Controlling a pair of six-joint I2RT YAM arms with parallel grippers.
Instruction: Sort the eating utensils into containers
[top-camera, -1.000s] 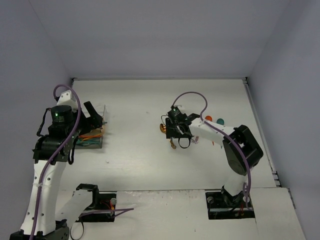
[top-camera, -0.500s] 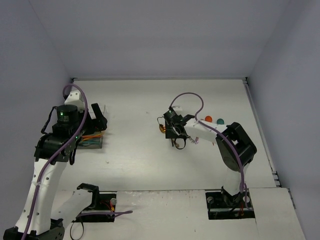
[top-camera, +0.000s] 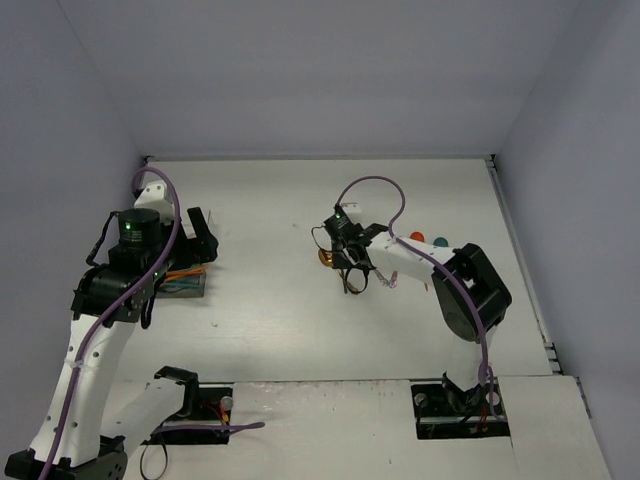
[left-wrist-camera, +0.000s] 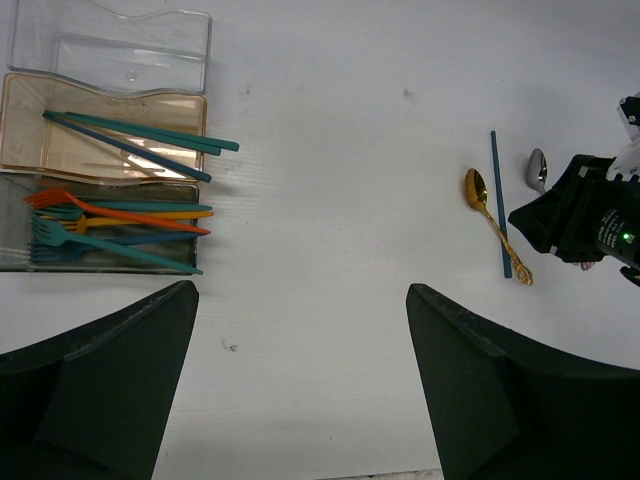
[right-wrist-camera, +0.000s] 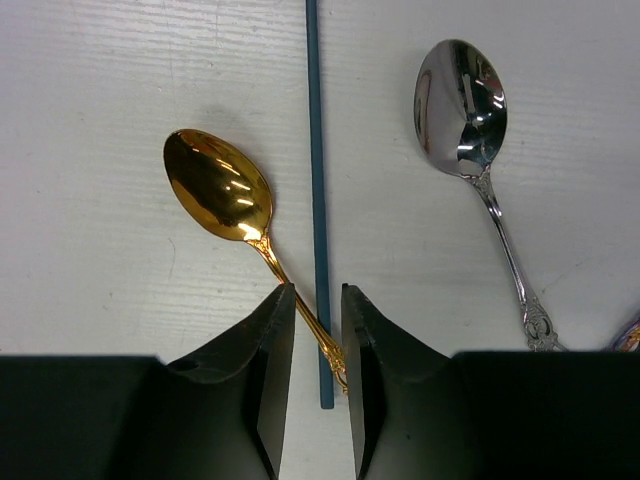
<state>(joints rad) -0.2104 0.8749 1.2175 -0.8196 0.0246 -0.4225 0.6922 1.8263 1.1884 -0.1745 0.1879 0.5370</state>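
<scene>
Left wrist view: clear box (left-wrist-camera: 110, 50) on the desk (left-wrist-camera: 330, 280), holding teal chopsticks (left-wrist-camera: 140, 140) in its tan middle compartment and orange, teal and gold forks (left-wrist-camera: 110, 215) in the nearest one
Left pincer (left-wrist-camera: 300, 400) hangs wide above bare desk; right pincer (right-wrist-camera: 318, 300), narrow but not clamped, straddles the near end of a loose chopstick (right-wrist-camera: 315, 150) between the gold spoon (right-wrist-camera: 218, 185) and silver spoon (right-wrist-camera: 462, 95), well apart from the box; since a second ago the right arm has edged left and the left wrist has shifted slightly right
</scene>
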